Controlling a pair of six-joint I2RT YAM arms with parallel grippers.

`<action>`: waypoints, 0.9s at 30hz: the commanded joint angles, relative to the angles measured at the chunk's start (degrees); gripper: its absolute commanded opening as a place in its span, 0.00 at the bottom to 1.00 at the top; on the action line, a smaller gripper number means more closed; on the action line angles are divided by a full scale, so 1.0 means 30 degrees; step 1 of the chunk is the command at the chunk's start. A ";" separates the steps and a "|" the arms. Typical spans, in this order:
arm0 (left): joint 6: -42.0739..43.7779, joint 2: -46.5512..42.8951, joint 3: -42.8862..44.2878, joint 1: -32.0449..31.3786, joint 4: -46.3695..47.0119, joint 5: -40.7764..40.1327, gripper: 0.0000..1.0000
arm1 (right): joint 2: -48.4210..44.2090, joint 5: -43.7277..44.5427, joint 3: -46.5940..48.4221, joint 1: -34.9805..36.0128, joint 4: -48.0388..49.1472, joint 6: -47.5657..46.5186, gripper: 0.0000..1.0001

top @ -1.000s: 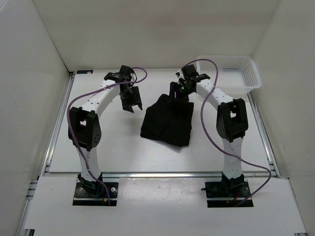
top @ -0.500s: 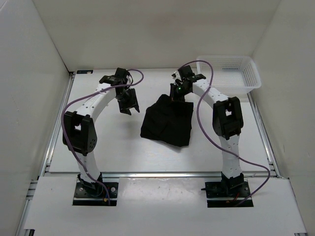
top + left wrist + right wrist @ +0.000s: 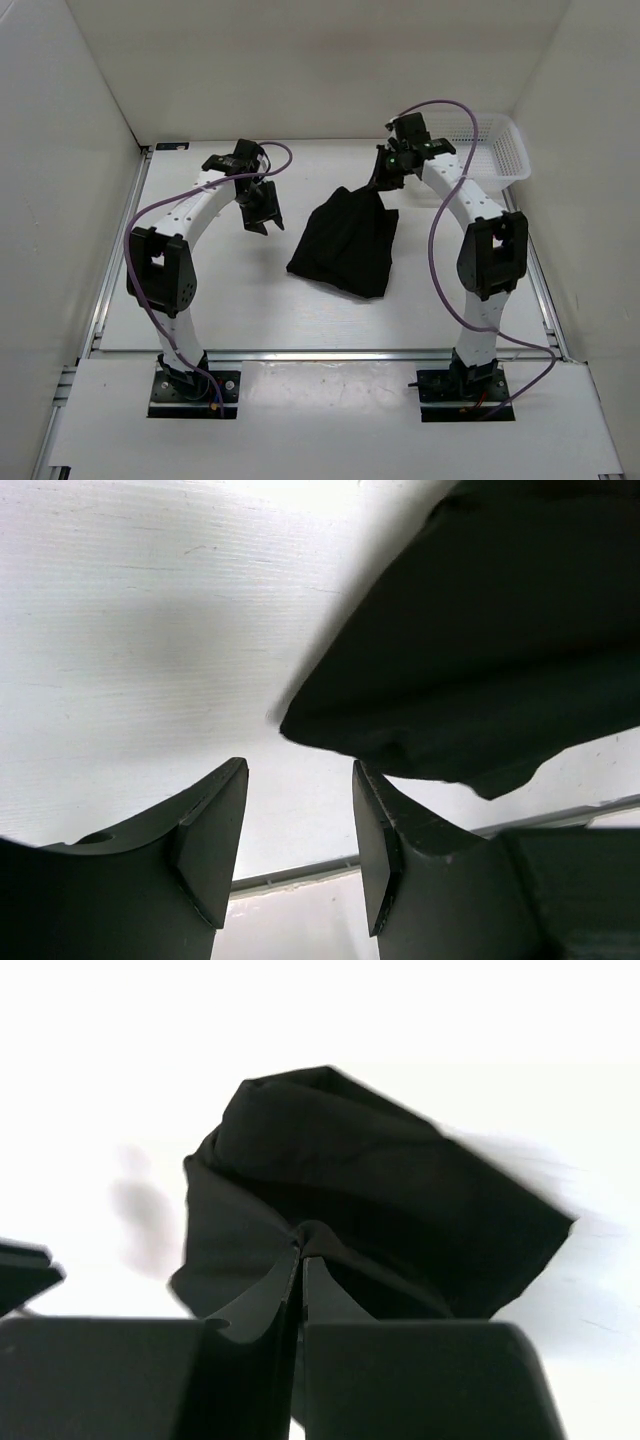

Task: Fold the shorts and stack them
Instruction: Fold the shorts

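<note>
1. The shorts (image 3: 342, 248) lie as a rumpled black heap in the middle of the tabletop (image 3: 200, 300). The heap runs longer from far to near than from side to side, and its far right corner is drawn up into a peak.
2. The right jaws are closed tight on a pinch of cloth at that peak. In the right wrist view the rest of the fabric hangs away below them. The right arm (image 3: 455, 190) reaches in from the right side.
3. The left jaws stand apart with nothing between them, over bare tabletop just left of the heap's far left edge. In the left wrist view the nearest dark edge lies ahead and to the right of the tips, not touching them.
4. Your coming move likely turns on that gap. The free far left corner lies to the right of the left jaws, so the left arm (image 3: 195, 215) is the nearer one to take it.
5. The basket (image 3: 505, 150) sits at the far right corner, well apart from the shorts.
</note>
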 commanded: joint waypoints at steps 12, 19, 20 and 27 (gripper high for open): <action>0.0229 0.1549 0.0685 -0.1801 0.1225 0.2051 0.61 | 0.0570 0.2834 -0.0253 -0.2144 -0.0166 0.0718 0.10; 0.0405 0.3923 0.2530 -0.2505 0.1399 0.2022 0.62 | -0.2855 0.5913 -0.2153 -0.0884 -0.0168 0.0718 0.42; 0.0405 0.4418 0.2764 -0.2505 0.1401 0.1819 0.64 | -0.3206 0.5565 -0.2679 -0.0652 -0.0168 0.0718 0.42; 0.0229 0.6181 0.3645 -0.2505 0.1838 0.2197 0.64 | -0.5026 0.0238 -0.8276 -0.0650 0.1532 0.0923 0.59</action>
